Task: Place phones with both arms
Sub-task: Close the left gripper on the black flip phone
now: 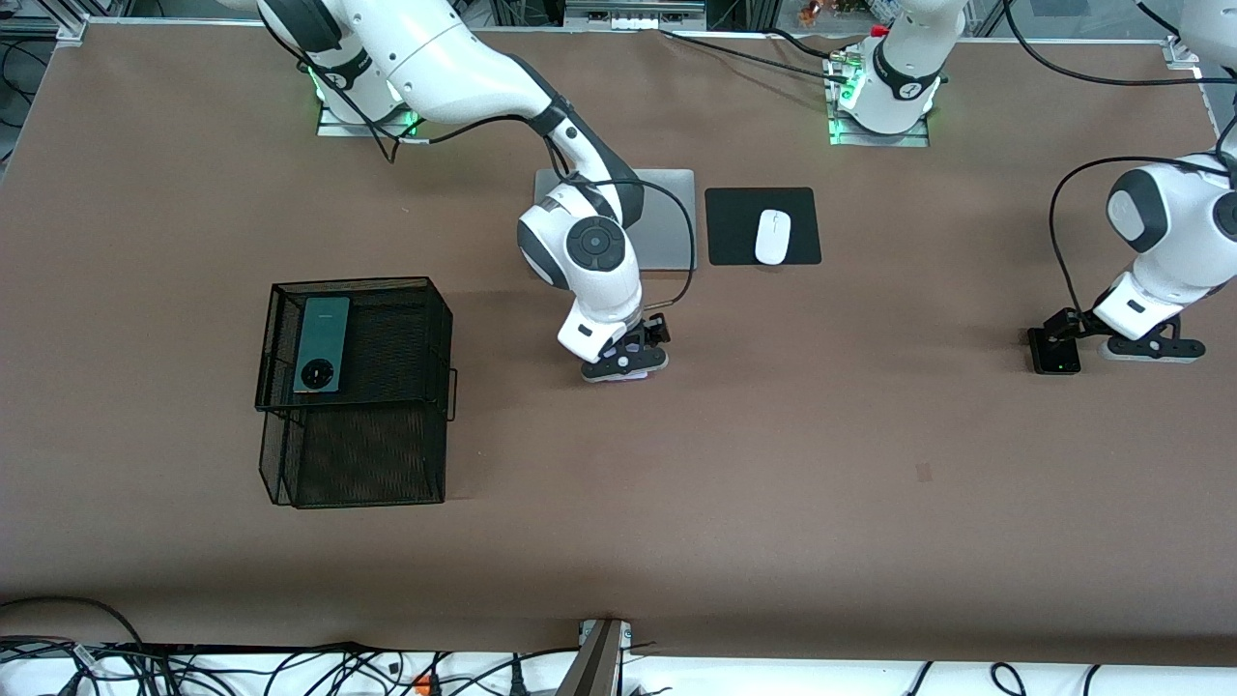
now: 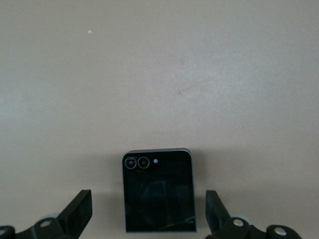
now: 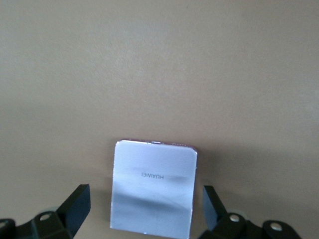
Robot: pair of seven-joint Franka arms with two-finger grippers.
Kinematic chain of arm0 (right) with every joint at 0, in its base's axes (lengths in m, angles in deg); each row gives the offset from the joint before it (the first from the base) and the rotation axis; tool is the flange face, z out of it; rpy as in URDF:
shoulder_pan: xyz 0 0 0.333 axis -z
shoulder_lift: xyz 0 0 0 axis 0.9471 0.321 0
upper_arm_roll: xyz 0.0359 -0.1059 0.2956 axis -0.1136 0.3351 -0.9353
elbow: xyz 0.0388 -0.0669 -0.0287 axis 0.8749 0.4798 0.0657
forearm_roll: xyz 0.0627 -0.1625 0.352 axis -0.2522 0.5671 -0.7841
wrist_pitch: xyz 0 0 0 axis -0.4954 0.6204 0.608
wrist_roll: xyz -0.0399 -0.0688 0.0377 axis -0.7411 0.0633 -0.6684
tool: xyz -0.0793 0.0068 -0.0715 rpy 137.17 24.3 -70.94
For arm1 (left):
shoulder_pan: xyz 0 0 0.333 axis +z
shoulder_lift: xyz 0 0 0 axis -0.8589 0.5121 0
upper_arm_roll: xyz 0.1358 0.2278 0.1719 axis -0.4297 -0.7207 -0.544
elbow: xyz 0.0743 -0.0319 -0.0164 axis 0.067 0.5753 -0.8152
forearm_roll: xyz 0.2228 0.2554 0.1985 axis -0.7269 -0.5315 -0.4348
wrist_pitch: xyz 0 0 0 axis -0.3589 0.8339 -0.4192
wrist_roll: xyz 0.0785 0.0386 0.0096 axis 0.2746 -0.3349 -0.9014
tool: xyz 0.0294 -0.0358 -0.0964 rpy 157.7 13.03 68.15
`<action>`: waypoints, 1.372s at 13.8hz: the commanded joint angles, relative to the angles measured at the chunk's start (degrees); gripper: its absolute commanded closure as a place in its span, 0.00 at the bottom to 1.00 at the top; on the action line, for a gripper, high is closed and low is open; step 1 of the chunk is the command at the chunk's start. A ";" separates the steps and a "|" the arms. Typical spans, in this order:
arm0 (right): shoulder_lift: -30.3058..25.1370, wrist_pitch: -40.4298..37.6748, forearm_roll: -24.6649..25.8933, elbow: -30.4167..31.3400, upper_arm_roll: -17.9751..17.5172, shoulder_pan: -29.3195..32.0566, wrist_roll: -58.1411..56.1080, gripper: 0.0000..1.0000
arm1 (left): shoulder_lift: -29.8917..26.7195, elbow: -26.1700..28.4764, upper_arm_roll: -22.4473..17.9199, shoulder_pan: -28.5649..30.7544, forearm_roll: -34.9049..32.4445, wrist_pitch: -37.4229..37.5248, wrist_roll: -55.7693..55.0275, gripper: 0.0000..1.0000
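A small black phone (image 2: 158,191) lies flat on the brown table toward the left arm's end. My left gripper (image 2: 148,195) hangs low over it, open, with a finger on each side and a gap to each edge. A pale lilac-white phone (image 3: 153,191) lies at mid table, a sliver of it (image 1: 633,379) showing under my right gripper (image 1: 626,365). That gripper (image 3: 145,189) is open too, straddling the phone without touching it. A long dark green phone (image 1: 322,343) with a round camera ring rests on top of the black wire basket (image 1: 406,387).
A silver laptop (image 1: 667,227) lies closed near the arms' bases, partly covered by the right arm. Beside it a white mouse (image 1: 772,236) sits on a black pad (image 1: 734,232). The wire basket stands toward the right arm's end.
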 commanded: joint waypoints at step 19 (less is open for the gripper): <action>4.59 5.72 1.23 -1.42 0.91 -0.71 -5.45 0.00 | 6.34 0.04 0.88 2.70 -0.67 -6.26 -0.32 0.00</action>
